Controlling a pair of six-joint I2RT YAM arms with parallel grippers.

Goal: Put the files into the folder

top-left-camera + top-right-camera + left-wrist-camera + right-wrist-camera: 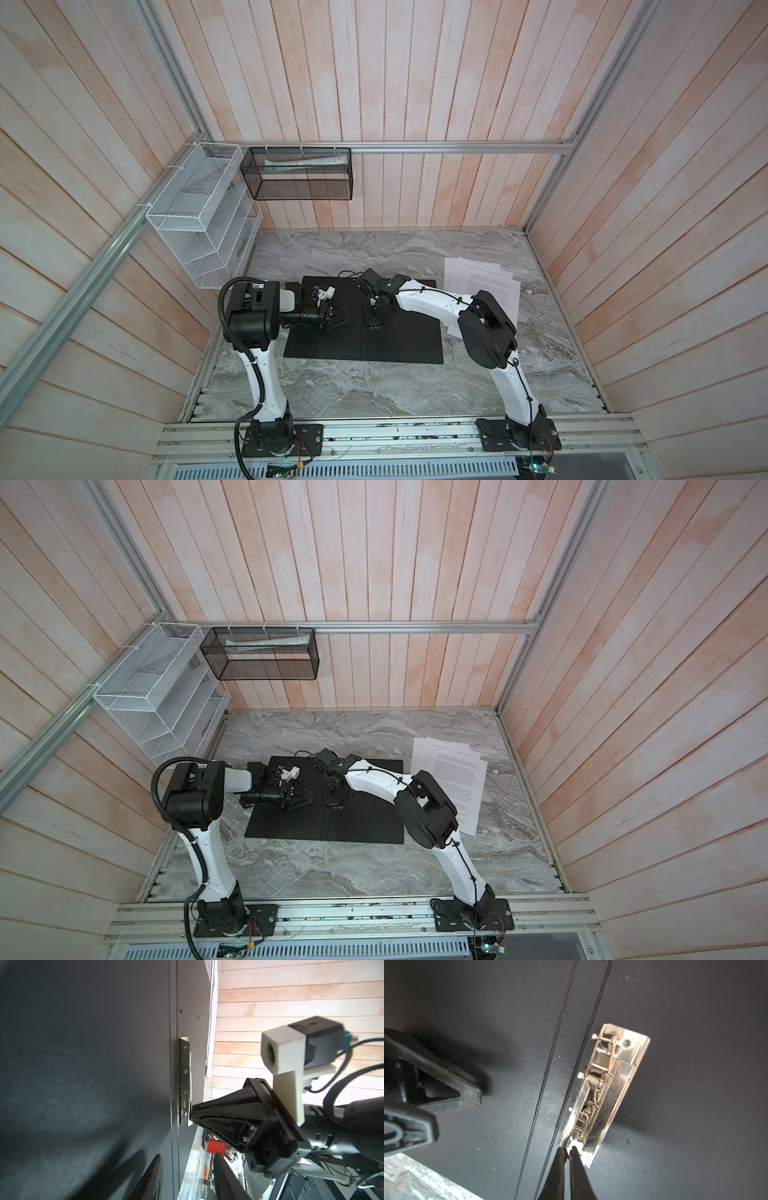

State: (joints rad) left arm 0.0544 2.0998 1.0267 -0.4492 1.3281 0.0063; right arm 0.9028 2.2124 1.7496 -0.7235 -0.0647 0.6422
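Left tool [338, 319] parted, right tool [566, 1150] pinched shut, both low.

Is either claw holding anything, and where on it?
The right gripper pinches the end tab of the metal clip in the folder; the left gripper, open, holds nothing.

A white wire mesh rack [195, 216] is hanging on the left wall at the far corner, and its tiers are stepping down toward the table. Just right of it, a black mesh basket [299, 174] is hanging from the aluminium rail [457, 146] on the far wall and holding a pale flat item [307, 164] that cannot be identified. A grey marble tabletop [374, 386] is lying below, with whitewashed wood planks [395, 83] lining the walls.
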